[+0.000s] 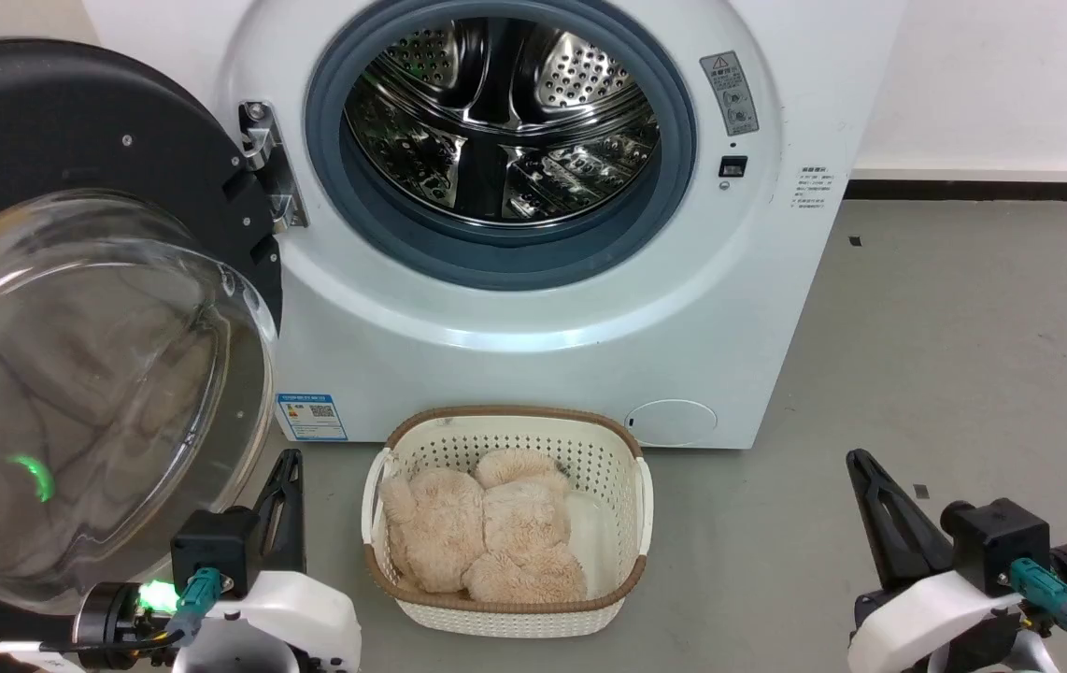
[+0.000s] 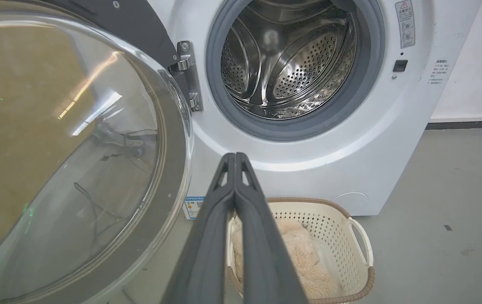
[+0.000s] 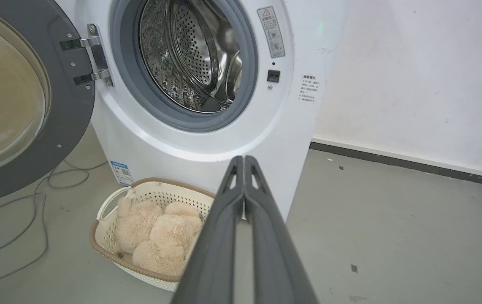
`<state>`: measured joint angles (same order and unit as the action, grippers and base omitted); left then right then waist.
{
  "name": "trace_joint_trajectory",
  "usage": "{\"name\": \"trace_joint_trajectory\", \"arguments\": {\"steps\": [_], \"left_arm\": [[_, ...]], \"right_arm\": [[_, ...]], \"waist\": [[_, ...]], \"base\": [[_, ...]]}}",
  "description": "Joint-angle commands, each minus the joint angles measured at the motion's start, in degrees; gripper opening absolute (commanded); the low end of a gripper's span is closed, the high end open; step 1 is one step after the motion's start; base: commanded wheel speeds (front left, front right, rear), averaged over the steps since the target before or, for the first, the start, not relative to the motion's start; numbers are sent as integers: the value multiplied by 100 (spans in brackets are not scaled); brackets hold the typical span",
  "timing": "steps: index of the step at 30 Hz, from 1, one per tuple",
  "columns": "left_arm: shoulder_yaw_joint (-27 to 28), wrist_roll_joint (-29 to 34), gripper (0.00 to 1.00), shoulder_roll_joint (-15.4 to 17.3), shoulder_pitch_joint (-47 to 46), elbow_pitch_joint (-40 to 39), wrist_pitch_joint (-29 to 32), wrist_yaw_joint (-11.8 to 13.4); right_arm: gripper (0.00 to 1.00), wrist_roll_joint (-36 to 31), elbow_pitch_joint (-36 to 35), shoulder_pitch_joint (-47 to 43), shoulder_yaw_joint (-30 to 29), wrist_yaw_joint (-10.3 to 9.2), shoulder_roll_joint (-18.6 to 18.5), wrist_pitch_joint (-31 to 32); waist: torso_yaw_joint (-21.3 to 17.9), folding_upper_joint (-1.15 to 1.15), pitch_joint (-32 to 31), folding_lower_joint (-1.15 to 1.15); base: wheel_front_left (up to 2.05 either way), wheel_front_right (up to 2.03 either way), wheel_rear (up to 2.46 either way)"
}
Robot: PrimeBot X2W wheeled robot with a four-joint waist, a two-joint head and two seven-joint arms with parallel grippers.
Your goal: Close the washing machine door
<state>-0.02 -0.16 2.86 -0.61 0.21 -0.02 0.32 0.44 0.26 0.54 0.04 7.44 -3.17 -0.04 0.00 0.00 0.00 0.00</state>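
Note:
The white washing machine stands ahead with its steel drum exposed. Its door, black-rimmed with a bulging glass bowl, hangs wide open on the hinge at the machine's left. My left gripper is shut and holds nothing; it sits low beside the glass bowl's lower right edge, apart from it. My right gripper is shut too, low on the right over the floor, off the machine's right corner.
A white laundry basket with a beige plush toy sits on the grey floor just before the machine, between my arms. A cable trails on the floor under the door. A wall runs behind at the right.

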Motion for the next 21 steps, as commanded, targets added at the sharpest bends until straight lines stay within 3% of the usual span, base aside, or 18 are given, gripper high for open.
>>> {"name": "trace_joint_trajectory", "arguments": {"steps": [1,13,14,21], "left_arm": [[2,16,0,1,61,-21,2,-32],[2,16,0,1,61,-21,2,-32],[0,0,100,0,0,0,-1,1],[-27,-3,100,0,-7,24,-71,75]], "right_arm": [[0,-44,-26,-54,-4,5,29,4],[0,-44,-26,-54,-4,5,29,4],[100,1,0,0,-1,0,0,-2],[100,61,24,2,-59,0,0,-71]], "waist": [[0,0,0,0],[0,0,0,0],[0,0,0,0],[1,0,7,0]], "base": [[0,0,0],[0,0,0],[0,0,0],[0,0,0]]}}
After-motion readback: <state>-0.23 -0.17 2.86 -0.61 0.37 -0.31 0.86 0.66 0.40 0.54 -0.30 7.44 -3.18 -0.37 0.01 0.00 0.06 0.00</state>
